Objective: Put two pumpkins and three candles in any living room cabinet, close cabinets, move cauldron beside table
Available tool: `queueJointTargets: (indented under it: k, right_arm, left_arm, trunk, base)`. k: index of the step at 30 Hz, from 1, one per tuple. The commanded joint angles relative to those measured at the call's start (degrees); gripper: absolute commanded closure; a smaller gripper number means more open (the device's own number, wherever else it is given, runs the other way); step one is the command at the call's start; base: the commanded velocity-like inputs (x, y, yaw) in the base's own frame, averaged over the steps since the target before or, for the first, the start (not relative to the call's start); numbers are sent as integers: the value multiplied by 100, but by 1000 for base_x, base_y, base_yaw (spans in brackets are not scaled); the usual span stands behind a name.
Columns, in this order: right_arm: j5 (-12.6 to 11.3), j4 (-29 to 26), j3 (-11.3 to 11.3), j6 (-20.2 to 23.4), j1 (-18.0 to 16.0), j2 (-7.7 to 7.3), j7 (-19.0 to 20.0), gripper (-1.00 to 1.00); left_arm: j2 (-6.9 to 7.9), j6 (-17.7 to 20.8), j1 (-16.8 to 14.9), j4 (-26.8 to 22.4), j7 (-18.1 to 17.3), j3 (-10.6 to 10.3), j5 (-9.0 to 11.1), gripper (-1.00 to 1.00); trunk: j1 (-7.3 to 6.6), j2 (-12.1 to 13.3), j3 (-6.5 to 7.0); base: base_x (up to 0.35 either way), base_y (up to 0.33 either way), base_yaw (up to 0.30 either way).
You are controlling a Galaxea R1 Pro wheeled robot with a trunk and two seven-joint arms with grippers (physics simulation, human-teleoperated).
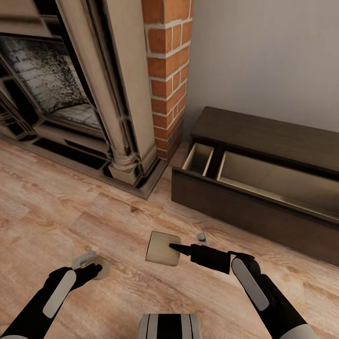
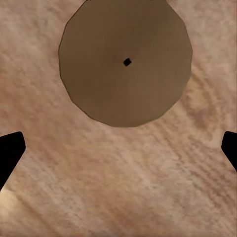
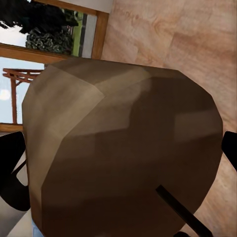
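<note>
Presently two stubby grey-beige cylinder candles in sight. One candle point(image 1: 162, 248) clamped in my right end effector point(image 1: 175, 246), held above wooden floor point(image 1: 70, 212). Second candle point(image 2: 126, 61) stands upright on floor under my left end effector point(image 1: 92, 269), its fingers spread wide, gripping nothing. One long low dark brown wooden cabinet point(image 1: 245, 207) ahead-right, front pulled out, pale beige inside showing. One small grey object point(image 1: 202, 238) on floor near cabinet.

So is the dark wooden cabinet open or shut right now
Open. The cabinet has its front pulled out, and the pale beige inside shows from above in two compartments, with nothing visible inside.
</note>
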Motion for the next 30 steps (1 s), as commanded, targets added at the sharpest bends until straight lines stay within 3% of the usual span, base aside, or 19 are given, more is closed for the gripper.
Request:
queueJointTargets:
  k: [1,30]
  right_arm:
    - [-39,-1,5,34,-3,-4,-14,100]
    - [-25,1,5,34,-3,21,-31,100]
  left_arm:
    - [7,3,-2,-6,58,-20,66,-100]
    - [7,3,-2,-4,64,-19,58,-100]
  trunk:
    - [-1,-2,-4]
    - [-1,-2,-4]
  base:
    - [0,0,0]
    - [84,19,0]
